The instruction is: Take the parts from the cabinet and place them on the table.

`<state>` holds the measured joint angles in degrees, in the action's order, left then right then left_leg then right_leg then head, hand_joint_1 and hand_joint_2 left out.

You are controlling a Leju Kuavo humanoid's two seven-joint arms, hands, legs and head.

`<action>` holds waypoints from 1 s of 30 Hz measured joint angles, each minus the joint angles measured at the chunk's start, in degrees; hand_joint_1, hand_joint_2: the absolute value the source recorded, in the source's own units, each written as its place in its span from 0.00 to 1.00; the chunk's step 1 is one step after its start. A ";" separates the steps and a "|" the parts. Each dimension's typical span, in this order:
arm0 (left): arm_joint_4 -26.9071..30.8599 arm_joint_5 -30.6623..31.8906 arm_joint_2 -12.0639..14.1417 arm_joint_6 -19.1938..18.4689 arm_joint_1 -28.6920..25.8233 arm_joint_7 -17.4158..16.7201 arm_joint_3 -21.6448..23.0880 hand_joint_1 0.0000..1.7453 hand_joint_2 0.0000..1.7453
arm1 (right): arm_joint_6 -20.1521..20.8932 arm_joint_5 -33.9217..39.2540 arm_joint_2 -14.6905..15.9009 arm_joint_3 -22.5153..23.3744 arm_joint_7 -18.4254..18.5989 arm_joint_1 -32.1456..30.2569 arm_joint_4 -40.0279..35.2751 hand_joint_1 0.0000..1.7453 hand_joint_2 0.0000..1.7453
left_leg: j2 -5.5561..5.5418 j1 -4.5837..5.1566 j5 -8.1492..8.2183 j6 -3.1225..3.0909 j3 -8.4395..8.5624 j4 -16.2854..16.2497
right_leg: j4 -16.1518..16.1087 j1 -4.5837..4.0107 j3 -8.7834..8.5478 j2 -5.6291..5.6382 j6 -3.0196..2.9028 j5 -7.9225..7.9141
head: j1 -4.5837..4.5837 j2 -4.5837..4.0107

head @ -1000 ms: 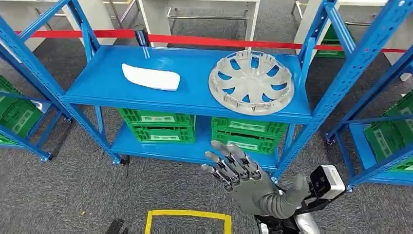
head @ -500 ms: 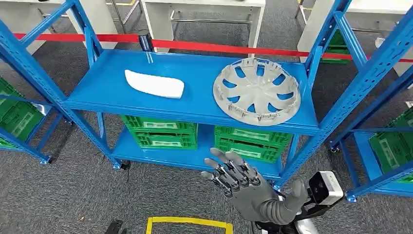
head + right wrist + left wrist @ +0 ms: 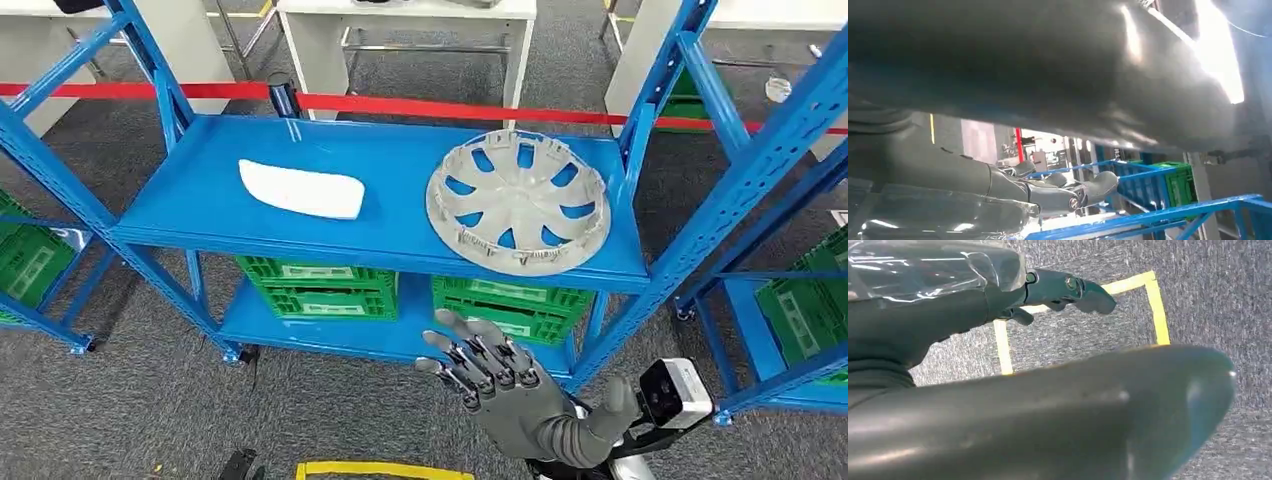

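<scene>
Green crates (image 3: 318, 287) on lower shelf, red barrier tape (image 3: 450, 106), yellow floor tape (image 3: 380, 470)

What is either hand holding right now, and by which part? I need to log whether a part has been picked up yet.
Nothing is held. The right hand is raised with fingers spread below the shelf; the left hand grips nothing.

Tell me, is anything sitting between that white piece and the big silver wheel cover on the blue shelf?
No. In the head view, the stretch of blue shelf between the white part and the wheel cover is bare.
</scene>
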<state>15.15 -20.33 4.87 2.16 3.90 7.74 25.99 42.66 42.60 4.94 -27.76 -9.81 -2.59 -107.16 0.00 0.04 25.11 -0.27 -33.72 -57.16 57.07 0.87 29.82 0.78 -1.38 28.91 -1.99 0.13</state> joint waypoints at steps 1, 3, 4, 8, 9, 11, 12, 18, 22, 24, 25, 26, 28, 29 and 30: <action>0.00 0.00 0.06 0.00 -0.01 0.00 0.00 0.00 0.00 | 0.00 -0.02 0.00 0.04 0.00 -0.01 -0.02 0.00 0.00 | -0.02 0.14 0.20 -0.31 -0.01 0.00 | -0.29 0.15 -0.13 -0.03 0.29 0.10 | 0.07 0.00; 0.04 0.00 0.02 0.00 -0.07 -0.02 0.00 0.00 0.00 | 0.00 -0.02 -0.13 0.09 0.02 -0.07 -0.29 0.00 0.00 | -0.10 -0.64 -0.48 -0.84 1.78 2.02 | -0.22 0.06 -0.44 -0.26 0.71 0.39 | 0.02 0.00; 0.04 0.00 -0.07 0.00 -0.03 0.00 0.00 0.00 0.00 | 0.02 0.00 -0.13 0.15 0.00 0.05 -0.33 0.00 0.00 | -0.05 -0.41 -0.38 -1.07 2.53 2.66 | 1.85 -0.05 0.44 -0.32 0.60 1.10 | 0.31 0.00; 0.04 0.00 -0.15 0.00 0.02 0.00 0.00 0.00 0.00 | 0.02 -0.02 0.04 0.48 0.02 -0.30 -0.33 0.00 0.00 | -0.14 -0.31 0.60 -1.55 3.52 2.63 | 18.22 0.04 10.99 -0.33 0.56 5.57 | 0.33 0.00; 0.04 0.00 -0.15 0.00 0.01 0.00 0.00 0.00 0.00 | 0.02 -0.02 0.09 0.52 0.00 -0.30 -0.33 0.00 0.00 | -0.25 -0.31 0.96 -1.47 3.96 2.62 | 17.98 0.09 11.75 -0.34 1.06 4.57 | 0.33 0.00; 0.04 0.00 -0.22 0.00 0.02 0.00 0.00 0.00 0.00 | 0.02 -0.02 0.13 0.57 0.00 -0.28 -0.33 0.00 0.00 | -0.45 -0.32 1.87 -1.16 5.22 2.60 | 9.79 0.21 9.00 -0.45 2.36 -0.60 | 0.35 0.00; 0.04 0.00 -0.33 -0.02 0.01 0.00 0.00 0.00 0.00 | 0.02 -0.02 0.13 0.57 0.00 -0.29 -0.33 0.00 0.00 | -0.47 -0.33 2.44 -0.91 5.96 2.56 | 4.07 0.31 6.57 -0.57 2.74 -3.40 | 0.35 0.00; 0.07 0.02 -0.28 -0.13 0.22 -0.02 0.00 0.00 0.00 | 0.11 -0.02 0.18 0.61 0.02 -0.27 -0.31 0.00 0.00 | -0.30 -0.15 4.96 0.84 6.55 2.19 | 0.05 0.23 4.11 -0.39 -0.51 -3.92 | 0.35 0.00; 0.15 0.04 -0.18 -0.15 0.32 -0.02 0.02 0.00 0.00 | 0.17 -0.02 0.09 0.61 0.02 -0.17 -0.33 0.00 0.00 | -0.20 -0.57 10.85 2.02 -1.39 -12.47 | 0.04 0.18 2.79 -0.39 -1.41 -2.76 | 0.11 0.00; 0.13 0.02 -0.20 -0.17 0.16 -0.02 0.02 0.00 0.00 | 0.17 -0.02 0.11 0.63 0.02 -0.31 -0.31 0.00 0.00 | -0.18 -0.61 10.56 1.97 -6.24 -17.98 | 0.05 0.03 2.30 -0.24 -1.40 -2.20 | 0.09 0.00; 0.13 0.04 -0.22 -0.17 0.14 -0.02 0.02 0.00 0.00 | 0.18 -0.02 0.09 0.63 0.02 -0.32 -0.31 0.00 0.00 | -0.18 -0.61 8.18 1.79 -6.30 -16.25 | 0.05 -0.06 1.81 -0.13 -1.40 -1.89 | 0.09 0.00; 0.13 0.04 -0.24 -0.20 0.14 -0.02 0.02 0.00 0.00 | 0.20 -0.02 0.09 0.63 0.02 -0.30 -0.31 0.00 0.00 | -0.19 -0.57 4.65 1.41 -4.93 -11.78 | 0.03 -0.22 1.11 -0.06 -1.33 -1.52 | 0.09 0.00; 0.13 0.02 -0.13 -0.20 0.14 -0.02 0.02 0.00 0.00 | 0.28 -0.04 0.07 0.63 0.02 -0.28 -0.33 0.00 0.00 | -0.21 -0.08 -1.79 -0.23 -0.85 -0.66 | -0.14 -0.39 0.04 -0.05 -1.31 -0.75 | 0.11 0.00; 0.09 0.02 0.20 -0.20 0.14 -0.02 0.02 0.00 0.00 | 0.31 -0.04 0.09 0.61 0.02 -0.22 -0.24 0.00 0.00 | 0.05 0.25 -0.71 -0.69 -0.36 -0.19 | -0.13 -0.87 -0.24 -0.02 -0.90 -0.41 | 0.46 0.00; 0.09 0.02 0.15 -0.15 0.19 -0.02 0.02 0.00 0.00 | 0.35 -0.11 0.13 0.61 0.02 -0.18 -0.24 0.00 0.00 | 0.07 0.45 -0.86 -0.88 -0.40 0.02 | -0.13 -0.57 -0.08 0.05 -0.75 -0.35 | 0.24 0.00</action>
<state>15.23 -20.31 5.03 2.01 4.09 7.72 26.01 43.01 42.49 5.07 -27.15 -9.79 -2.77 -107.41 0.07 0.48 24.25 -1.14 -34.12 -57.14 56.94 0.30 29.74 0.83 -2.12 28.56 -1.75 0.13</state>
